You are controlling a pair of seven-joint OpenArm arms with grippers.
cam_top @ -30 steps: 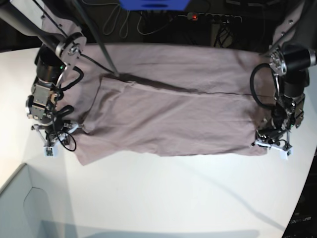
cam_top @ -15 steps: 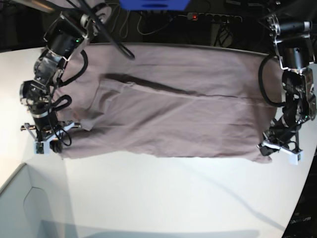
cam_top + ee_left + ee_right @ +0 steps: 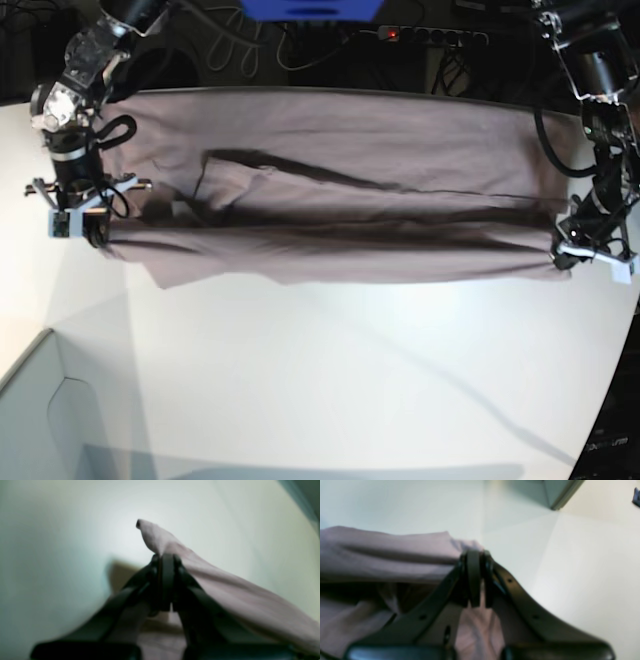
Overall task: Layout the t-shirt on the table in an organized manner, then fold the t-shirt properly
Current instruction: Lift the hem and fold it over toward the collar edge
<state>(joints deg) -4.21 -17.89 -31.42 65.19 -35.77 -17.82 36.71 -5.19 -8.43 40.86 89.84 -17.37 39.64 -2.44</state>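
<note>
1. The t-shirt (image 3: 340, 190) is stretched taut across the far half of the table (image 3: 330, 380), lifted along its near edge.
2. The left gripper (image 3: 583, 252) pinches the shirt's right end, jaws closed on cloth.
3. The right gripper (image 3: 90, 215) clamps the left end likewise.

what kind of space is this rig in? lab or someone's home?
Likely a lab or workshop bench, not a home: a large bare white table, a power strip with loose cables behind it, and a pale grey box at the table's corner.
</note>
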